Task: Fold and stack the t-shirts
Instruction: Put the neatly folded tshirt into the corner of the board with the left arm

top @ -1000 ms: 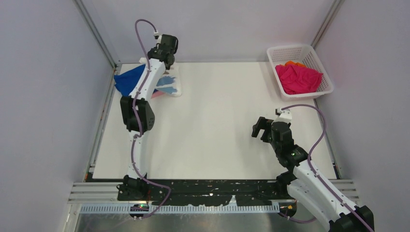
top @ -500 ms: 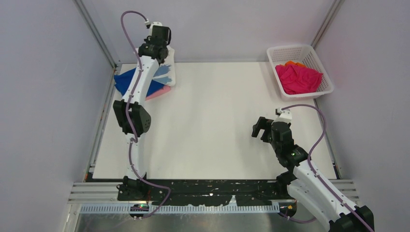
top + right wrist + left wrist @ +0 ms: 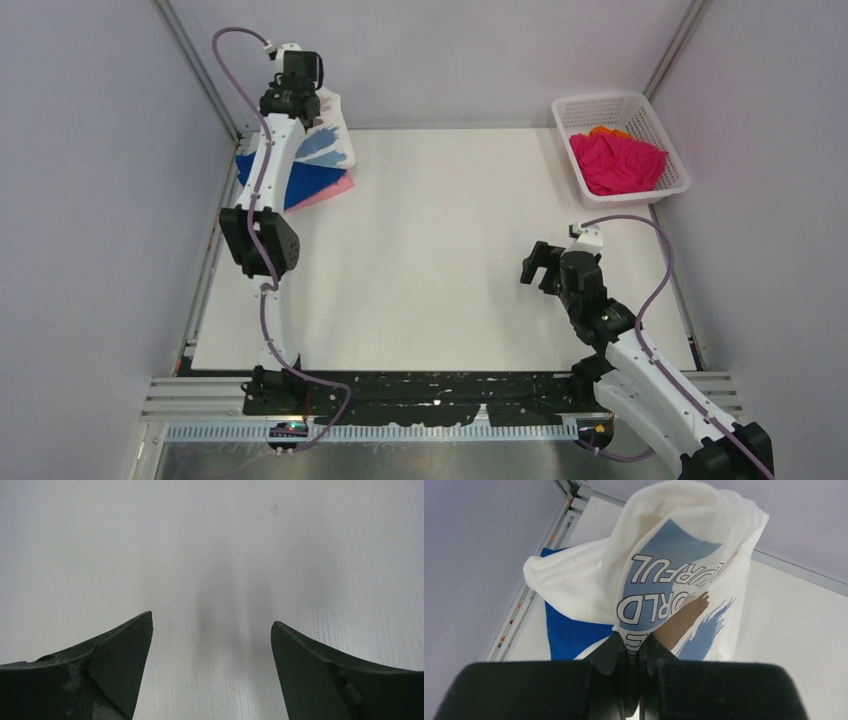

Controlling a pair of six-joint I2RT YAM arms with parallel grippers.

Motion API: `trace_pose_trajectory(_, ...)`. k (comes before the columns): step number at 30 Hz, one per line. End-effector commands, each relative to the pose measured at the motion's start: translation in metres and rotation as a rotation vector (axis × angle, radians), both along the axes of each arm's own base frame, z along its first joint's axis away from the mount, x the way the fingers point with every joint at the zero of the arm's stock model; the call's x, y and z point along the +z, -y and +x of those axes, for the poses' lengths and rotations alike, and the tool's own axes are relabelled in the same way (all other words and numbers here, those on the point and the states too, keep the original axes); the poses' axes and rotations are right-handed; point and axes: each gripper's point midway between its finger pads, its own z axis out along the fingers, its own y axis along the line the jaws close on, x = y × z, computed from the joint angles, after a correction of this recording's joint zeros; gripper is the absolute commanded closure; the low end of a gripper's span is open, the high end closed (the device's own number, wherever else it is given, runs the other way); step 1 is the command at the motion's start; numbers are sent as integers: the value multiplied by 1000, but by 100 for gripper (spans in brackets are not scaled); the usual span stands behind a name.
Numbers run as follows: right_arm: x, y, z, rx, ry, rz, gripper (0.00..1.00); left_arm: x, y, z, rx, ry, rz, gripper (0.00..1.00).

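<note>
the white t-shirt [image 3: 684, 595], printed in blue, hangs pinched between the fingers of my left gripper [image 3: 633, 652] over the far left corner, just above the royal blue shirt [image 3: 292, 180] and pale pink shirt [image 3: 330, 193] lying there. the magenta shirt [image 3: 615, 162] and orange shirt [image 3: 605, 131] sit crumpled in the basket [image 3: 600, 100], not yet folded. my right gripper [image 3: 211, 645] is spread wide, holding nothing, over the table [image 3: 440, 250]. i'd call it roughly halfway.

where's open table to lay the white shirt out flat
The wide middle of the table is bare, from the blue shirt and pale pink shirt at far left across to the basket and the open right gripper. Crowded: the far-left corner, where the left gripper holds the white shirt over that pile.
</note>
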Motion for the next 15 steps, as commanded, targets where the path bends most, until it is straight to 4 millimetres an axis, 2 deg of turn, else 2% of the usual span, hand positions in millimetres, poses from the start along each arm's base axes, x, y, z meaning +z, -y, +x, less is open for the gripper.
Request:
trace_pose_trajectory(1,9,2,9,-19,40,-7,5,-26,-29,10,50,-23,-22,100)
trace_pose_trajectory(4,7,2,10,-20,29,-12,4,-47,-44,9,58,-78,-21,100)
trace_pose_trajectory(8,6,2,11,-18,23,-14,5,-71,-54,7,56,-130,-28,100)
trace_pose_trajectory(15,4,1,11,-18,16,-14,5,-89,-68,6,56,-179,11,100)
